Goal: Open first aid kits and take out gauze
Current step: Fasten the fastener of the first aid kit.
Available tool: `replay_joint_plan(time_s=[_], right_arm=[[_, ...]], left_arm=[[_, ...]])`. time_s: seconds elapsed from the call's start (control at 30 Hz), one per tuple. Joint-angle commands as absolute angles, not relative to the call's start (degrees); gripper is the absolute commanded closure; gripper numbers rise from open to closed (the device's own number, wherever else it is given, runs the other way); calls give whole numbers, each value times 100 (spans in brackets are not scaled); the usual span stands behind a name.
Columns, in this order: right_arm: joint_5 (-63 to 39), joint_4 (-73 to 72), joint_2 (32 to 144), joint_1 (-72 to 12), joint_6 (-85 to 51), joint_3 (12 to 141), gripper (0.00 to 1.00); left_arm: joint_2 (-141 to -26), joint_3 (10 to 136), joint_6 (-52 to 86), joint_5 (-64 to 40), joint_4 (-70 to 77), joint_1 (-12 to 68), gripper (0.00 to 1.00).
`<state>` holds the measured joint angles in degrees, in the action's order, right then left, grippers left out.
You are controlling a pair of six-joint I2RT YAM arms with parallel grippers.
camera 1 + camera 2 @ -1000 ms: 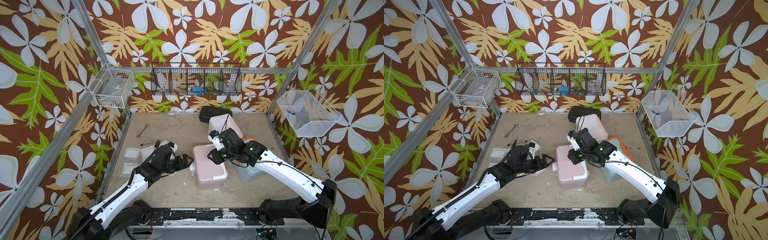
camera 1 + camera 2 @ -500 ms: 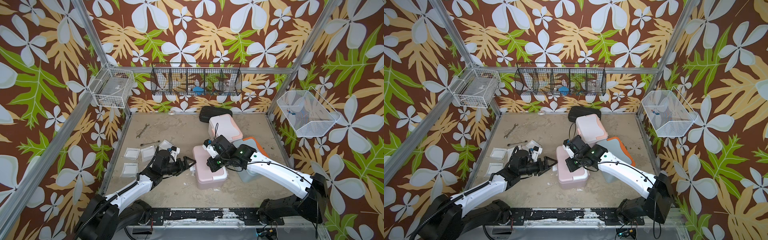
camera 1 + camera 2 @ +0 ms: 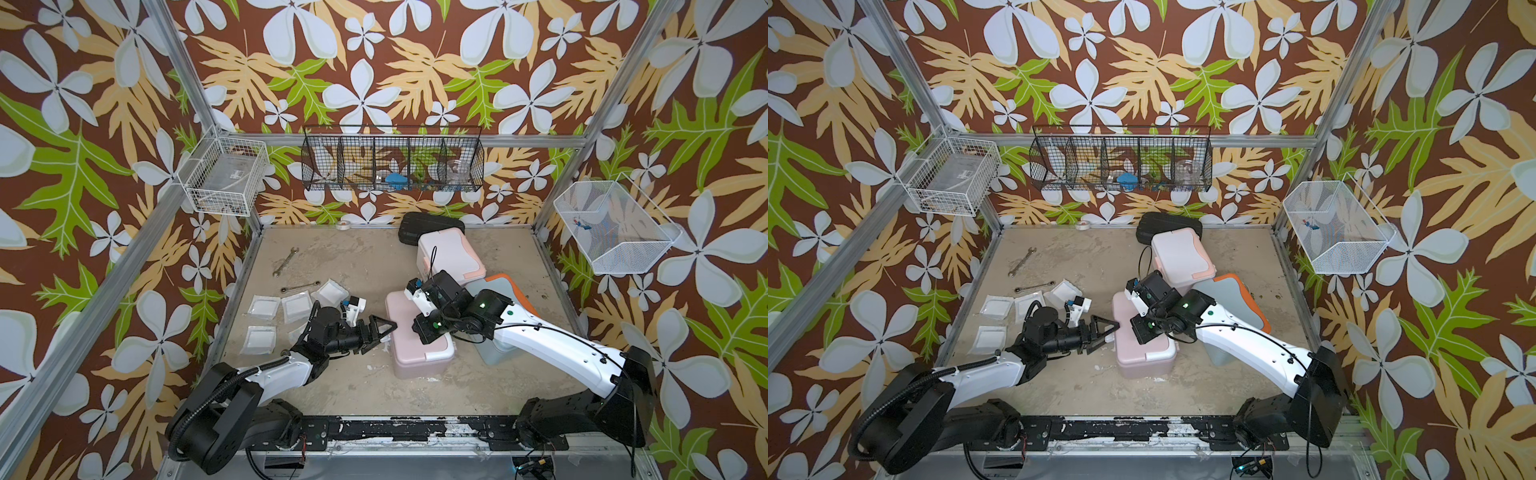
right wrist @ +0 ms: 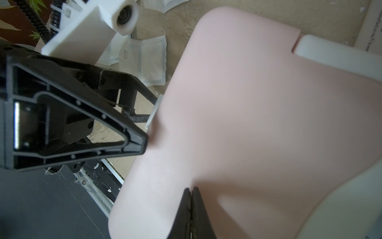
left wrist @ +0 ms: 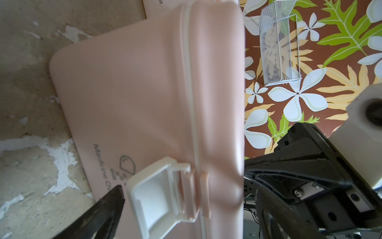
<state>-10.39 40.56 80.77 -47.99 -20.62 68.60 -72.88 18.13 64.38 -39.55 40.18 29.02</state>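
In both top views the pink first aid kit sits near the middle of the worktop. The left gripper is spread wide at its side edge, holding nothing, and the right gripper is down on its lid. Gauze packets lie on the worktop's left. The left wrist view shows the kit's white latch swung outward, with one black finger just beside it. In the right wrist view the right gripper's fingers are pressed together, empty, with their tips touching the pink lid.
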Motion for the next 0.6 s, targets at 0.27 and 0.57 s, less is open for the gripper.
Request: replay_joint_plan(time_s=[0.27,0.57], right_arm=[[-1043,4153,8061,-4802,-2101,6798,91],[-1011,4127,8023,-4803,-2101,6742,91]], left_arm=[[-7441,1814,6939,-4231,5446,3085,0],[-7280,1731,7058,-4219,5436,3085,0]])
